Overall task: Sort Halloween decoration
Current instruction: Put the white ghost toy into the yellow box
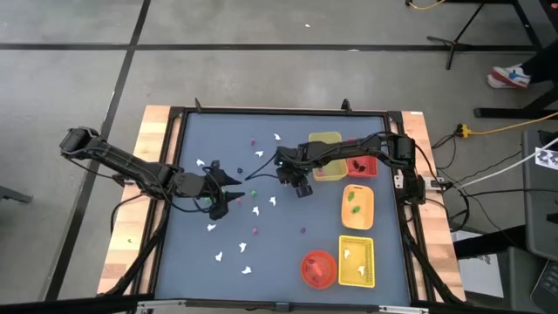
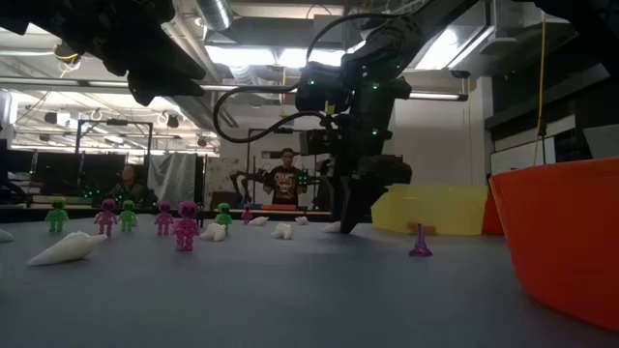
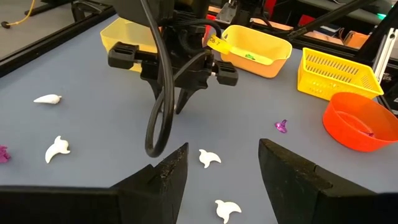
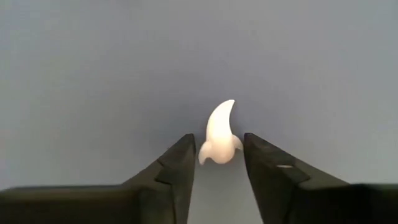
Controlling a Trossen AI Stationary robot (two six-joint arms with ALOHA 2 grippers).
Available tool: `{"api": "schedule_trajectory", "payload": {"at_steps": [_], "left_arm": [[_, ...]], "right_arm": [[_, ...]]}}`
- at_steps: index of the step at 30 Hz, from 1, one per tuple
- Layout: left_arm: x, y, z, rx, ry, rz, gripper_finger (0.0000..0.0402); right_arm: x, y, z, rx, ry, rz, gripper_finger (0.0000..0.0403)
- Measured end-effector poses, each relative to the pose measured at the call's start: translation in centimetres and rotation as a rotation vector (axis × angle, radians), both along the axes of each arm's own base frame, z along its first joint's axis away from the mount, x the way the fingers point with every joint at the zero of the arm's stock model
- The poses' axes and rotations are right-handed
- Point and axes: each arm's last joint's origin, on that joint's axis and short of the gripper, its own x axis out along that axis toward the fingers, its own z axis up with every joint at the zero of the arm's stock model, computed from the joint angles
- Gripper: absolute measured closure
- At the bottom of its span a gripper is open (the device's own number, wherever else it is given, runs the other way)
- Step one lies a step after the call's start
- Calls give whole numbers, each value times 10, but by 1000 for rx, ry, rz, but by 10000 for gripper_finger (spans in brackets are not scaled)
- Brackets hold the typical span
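Small Halloween pieces lie scattered on the blue mat (image 1: 288, 240): white ghosts (image 3: 209, 157), pink and green figures (image 2: 184, 224) and a purple bit (image 3: 282, 126). At mid-table my right gripper (image 1: 281, 173) points steeply down, closing around one white ghost (image 4: 219, 134) that lies flat on the mat. My left gripper (image 3: 221, 168) hovers open above the mat to its left, with nothing between the fingers. My right gripper has the white ghost's broad lower end (image 4: 217, 152) between its two fingertips (image 4: 183, 152), one on each side. The fingers come from above, pointing down. The ghost lies on the mat, its pointed tip sticking out beyond the fingers.
Along the right side stand a yellow tray (image 1: 324, 142), a red tray (image 1: 362, 166), an orange tray (image 1: 357, 205), a yellow basket (image 1: 356, 260) and a red-orange bowl (image 1: 318, 269). A raised black frame (image 1: 279, 111) borders the mat. People stand in the room behind.
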Motion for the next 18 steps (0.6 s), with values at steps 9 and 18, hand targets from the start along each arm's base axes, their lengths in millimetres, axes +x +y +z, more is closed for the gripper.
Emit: {"api": "schedule_trajectory", "payload": {"at_steps": [9,18], "left_arm": [[0,0,0,0,0,0,223],[0,0,0,0,0,0,223]], "right_arm": [[0,0,-1,25,-1,7,313],[0,1,-1,26,-2,7,331]]}}
